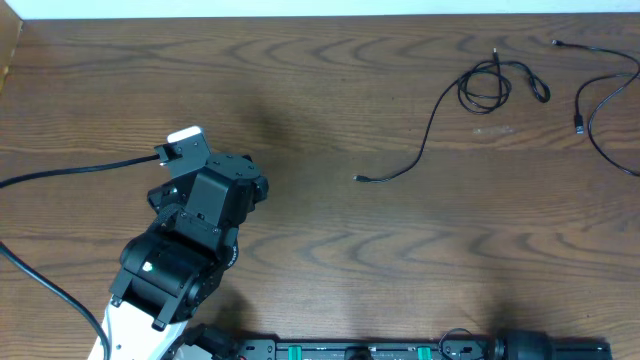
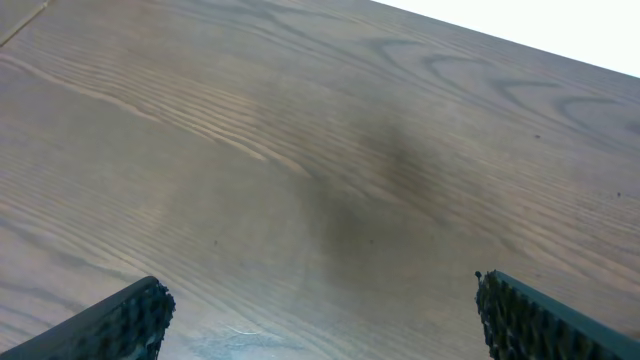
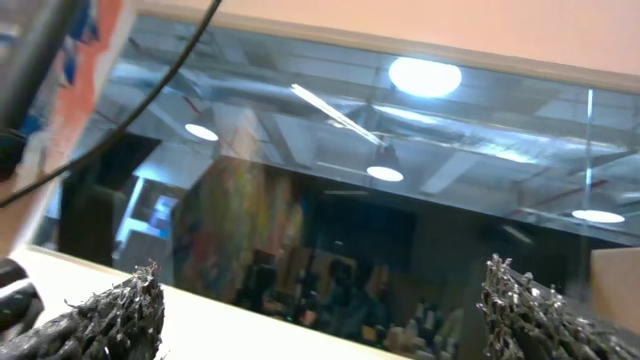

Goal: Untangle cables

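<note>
Cables, black, lie far right on the counter; one looks looped. Left end effector and right end effector gape empty. Reaching over seems next.

A dark wood-grain surface is filling the overhead view. In the right wrist view, a glass pane is reflecting round ceiling lights, possibly with blurred people below.
</note>
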Available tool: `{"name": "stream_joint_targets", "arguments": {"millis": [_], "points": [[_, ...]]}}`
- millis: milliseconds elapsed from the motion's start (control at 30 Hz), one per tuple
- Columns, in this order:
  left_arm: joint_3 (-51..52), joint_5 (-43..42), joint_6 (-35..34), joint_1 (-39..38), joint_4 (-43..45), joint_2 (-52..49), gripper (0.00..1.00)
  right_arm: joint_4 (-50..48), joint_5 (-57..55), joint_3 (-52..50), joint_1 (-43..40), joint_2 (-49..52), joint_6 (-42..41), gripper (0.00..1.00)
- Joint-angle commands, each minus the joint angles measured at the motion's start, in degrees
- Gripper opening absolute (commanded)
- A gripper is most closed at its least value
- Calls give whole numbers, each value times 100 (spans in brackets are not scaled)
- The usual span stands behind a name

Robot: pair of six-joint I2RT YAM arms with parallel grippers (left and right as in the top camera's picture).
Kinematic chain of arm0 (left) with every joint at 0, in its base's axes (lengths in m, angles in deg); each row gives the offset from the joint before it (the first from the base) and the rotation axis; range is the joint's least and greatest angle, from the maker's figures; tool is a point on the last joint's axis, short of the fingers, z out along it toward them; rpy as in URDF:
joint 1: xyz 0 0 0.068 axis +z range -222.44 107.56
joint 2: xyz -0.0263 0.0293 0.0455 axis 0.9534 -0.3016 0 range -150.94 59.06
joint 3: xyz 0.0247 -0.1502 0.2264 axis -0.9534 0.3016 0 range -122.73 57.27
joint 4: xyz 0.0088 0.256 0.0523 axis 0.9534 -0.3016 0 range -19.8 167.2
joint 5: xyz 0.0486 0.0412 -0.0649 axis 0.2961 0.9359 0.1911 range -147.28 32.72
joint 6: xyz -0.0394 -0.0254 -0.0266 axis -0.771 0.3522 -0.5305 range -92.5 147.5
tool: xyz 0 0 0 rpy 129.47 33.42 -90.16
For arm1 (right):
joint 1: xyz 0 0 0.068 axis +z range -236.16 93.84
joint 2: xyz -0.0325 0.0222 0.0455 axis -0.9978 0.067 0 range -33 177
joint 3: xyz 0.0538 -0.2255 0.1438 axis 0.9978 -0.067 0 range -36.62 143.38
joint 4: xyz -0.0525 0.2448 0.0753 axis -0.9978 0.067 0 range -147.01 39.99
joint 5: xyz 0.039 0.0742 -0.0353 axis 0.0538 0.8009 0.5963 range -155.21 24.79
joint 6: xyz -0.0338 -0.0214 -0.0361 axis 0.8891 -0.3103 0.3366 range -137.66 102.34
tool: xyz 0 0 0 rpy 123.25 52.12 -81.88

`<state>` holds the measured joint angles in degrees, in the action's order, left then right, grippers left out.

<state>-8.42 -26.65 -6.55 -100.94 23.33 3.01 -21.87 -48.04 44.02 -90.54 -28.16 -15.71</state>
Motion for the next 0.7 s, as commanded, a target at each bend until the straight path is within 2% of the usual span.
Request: {"name": "stream_joint_targets", "arguments": {"millis": [0,400,667], "points": [[0,155,79,35,-33,-11,98,20,-15,-13,197,-223,57,99],[0,157,76,35,-33,-11,98,-286,144,245,409,-446,201,99],[0,157,76,35,-33,-11,98,-1952,249,-459,382,-426,199,99]]}}
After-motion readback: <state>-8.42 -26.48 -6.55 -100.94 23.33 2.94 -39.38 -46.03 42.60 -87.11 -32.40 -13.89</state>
